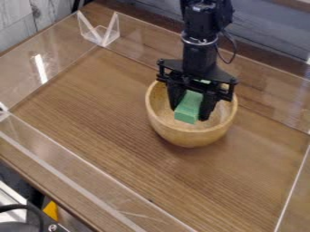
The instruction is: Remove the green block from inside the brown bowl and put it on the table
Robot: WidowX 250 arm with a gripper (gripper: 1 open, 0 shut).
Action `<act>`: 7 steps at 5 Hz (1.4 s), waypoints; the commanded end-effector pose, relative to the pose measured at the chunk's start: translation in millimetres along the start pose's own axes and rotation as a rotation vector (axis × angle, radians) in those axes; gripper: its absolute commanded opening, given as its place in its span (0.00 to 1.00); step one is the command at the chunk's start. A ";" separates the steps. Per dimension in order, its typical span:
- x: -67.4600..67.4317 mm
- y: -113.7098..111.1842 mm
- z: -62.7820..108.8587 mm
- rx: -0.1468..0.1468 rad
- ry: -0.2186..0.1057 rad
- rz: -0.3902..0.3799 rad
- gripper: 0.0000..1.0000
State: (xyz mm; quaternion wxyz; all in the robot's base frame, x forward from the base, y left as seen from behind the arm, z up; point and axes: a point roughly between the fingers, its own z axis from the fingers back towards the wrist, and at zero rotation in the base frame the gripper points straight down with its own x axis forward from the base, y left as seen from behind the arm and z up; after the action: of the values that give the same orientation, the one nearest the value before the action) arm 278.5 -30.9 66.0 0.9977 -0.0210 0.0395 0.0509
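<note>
- across the whole view below me lies the dark brown table, its wood grain showing and clear walling along its edges.
- over the table's far edge my black arm reaches down, a cable looping at its side.
- right of the tabletop's middle, nearer the far edge than the near one, sits the round light-brown bowl, upright, its hollow facing up.
- at the bowl's mouth i have the gripper closed onto the green block, its dark jaws pressed to the block's sides.
- close to the table's far left corner stands a small clear angular piece.
- between the jaws is the green block, tilted, within the bowl's outline; i can't tell whether its lower end touches the bowl's inside.
- past the near left edge, beside a black cable, there's a little yellow-orange piece.
</note>
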 end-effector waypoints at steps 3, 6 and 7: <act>-10.1 18.0 45.7 -0.008 -0.076 -0.155 0.00; -41.6 106.4 24.1 0.026 -0.064 -0.233 0.00; -43.1 102.4 21.4 0.022 -0.059 -0.229 0.00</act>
State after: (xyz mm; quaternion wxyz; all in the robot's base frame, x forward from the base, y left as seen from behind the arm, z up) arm 223.1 67.1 76.8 0.9975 -0.0213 0.0288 -0.0607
